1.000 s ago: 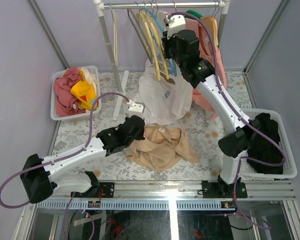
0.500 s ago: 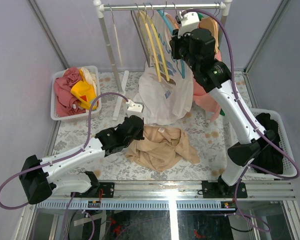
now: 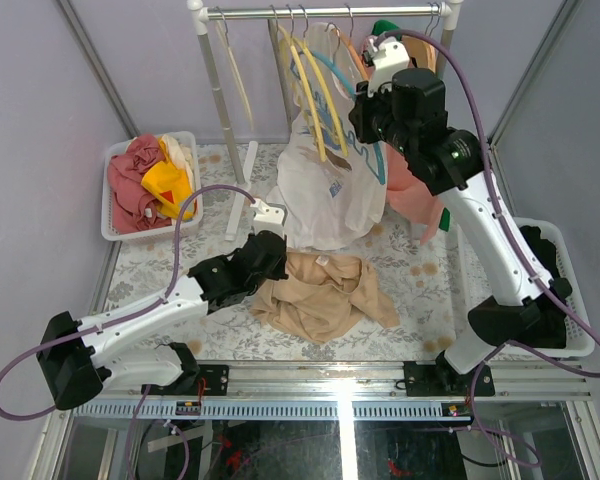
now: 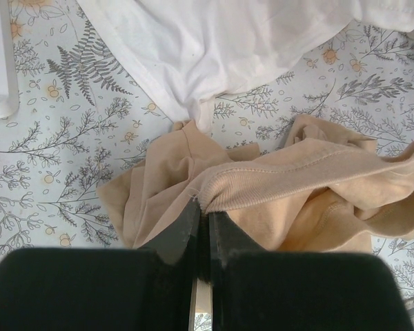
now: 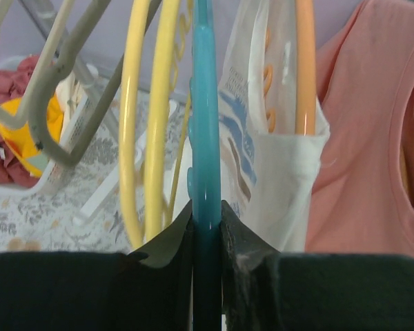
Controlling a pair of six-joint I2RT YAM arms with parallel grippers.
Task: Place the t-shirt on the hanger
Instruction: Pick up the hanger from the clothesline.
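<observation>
The tan t-shirt [image 3: 325, 292] lies crumpled on the floral table in front of the rack. My left gripper [image 3: 273, 262] is at its left edge, shut on a ribbed hem fold of the t-shirt [image 4: 297, 183], as the left wrist view shows at the fingertips [image 4: 203, 207]. The light-blue hanger [image 3: 336, 72] is off the rail. My right gripper [image 3: 364, 122] is raised at the rack and shut on the hanger's blue bar [image 5: 205, 103], which runs up between the jaws [image 5: 207, 210]. The hanger's hook is hard to make out.
The clothes rack [image 3: 215, 90] holds yellow hangers [image 3: 310, 80], a white printed shirt [image 3: 325, 195] and a salmon-pink top [image 3: 415, 195]. A white basket [image 3: 120, 150] of red and yellow clothes stands at the left. A basket [image 3: 570, 300] with dark clothes stands at the right.
My right arm has moved right and toward the front, away from the rail, with the blue hanger in its grip, and the hangers have swung. My left gripper has stayed on the t-shirt.
</observation>
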